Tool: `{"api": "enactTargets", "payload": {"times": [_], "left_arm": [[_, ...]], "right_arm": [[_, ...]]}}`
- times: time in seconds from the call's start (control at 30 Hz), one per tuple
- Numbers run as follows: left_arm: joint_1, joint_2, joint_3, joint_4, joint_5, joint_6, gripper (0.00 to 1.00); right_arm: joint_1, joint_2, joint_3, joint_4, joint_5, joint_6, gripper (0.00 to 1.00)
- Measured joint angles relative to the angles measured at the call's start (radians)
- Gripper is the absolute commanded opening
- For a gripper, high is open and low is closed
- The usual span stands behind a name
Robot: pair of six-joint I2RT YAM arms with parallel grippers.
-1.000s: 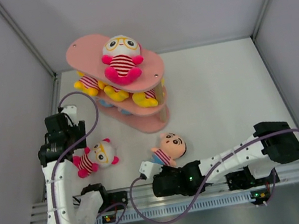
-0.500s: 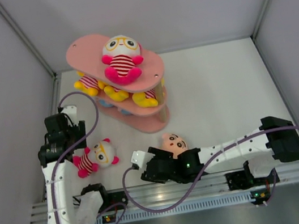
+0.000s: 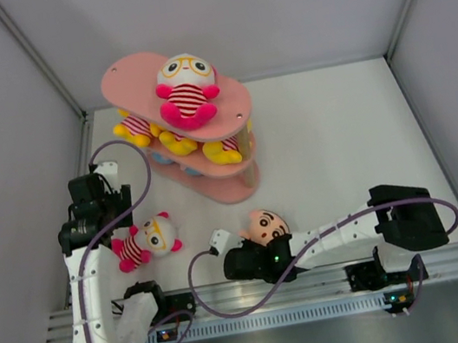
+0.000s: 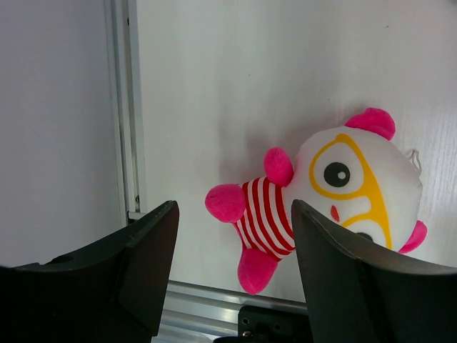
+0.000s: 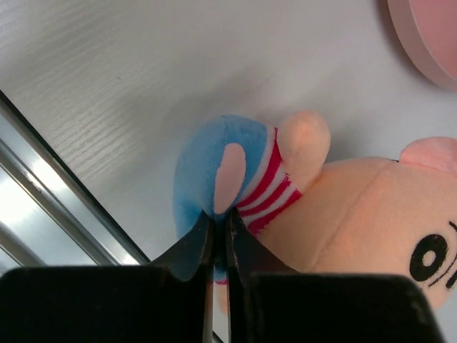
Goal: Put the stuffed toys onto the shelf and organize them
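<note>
Right gripper (image 5: 219,218) pinching peach-faced toy (image 5: 357,214) leg

shelf (image 3: 234,190) rear-left on table (image 3: 337,136) | top-tier toy (image 3: 186,86) on it | left toy (image 3: 148,240), right toy (image 3: 266,223) on table before shelf

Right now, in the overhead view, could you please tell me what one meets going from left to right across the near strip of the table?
white link of the left arm → pink-limbed plush doll with yellow glasses → peach-faced plush doll in blue shorts → black elbow joint of the right arm
</note>
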Motion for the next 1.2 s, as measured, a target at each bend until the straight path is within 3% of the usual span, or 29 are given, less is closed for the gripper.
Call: {"api": "enactTargets", "payload": {"times": [0.2,0.53,0.9,1.2], "left_arm": [[0.000,0.000,0.000,0.000,0.001,0.000,0.70],[0.000,0.000,0.000,0.000,0.005,0.003,0.70],[0.002,-0.001,0.000,0.000,0.008,0.004,0.70],[0.003,-0.001,0.000,0.000,0.008,0.004,0.70]], "right_arm": [[0.004,-0.001,0.036,-0.030,-0.012,-0.034,0.00],[0.051,-0.024,0.282,-0.071,-0.175,-0.431,0.00],[-0.226,0.042,0.324,-0.062,-0.282,-0.678,0.00],[-0.267,0.115,0.394,-0.076,-0.324,-0.767,0.00]]}}
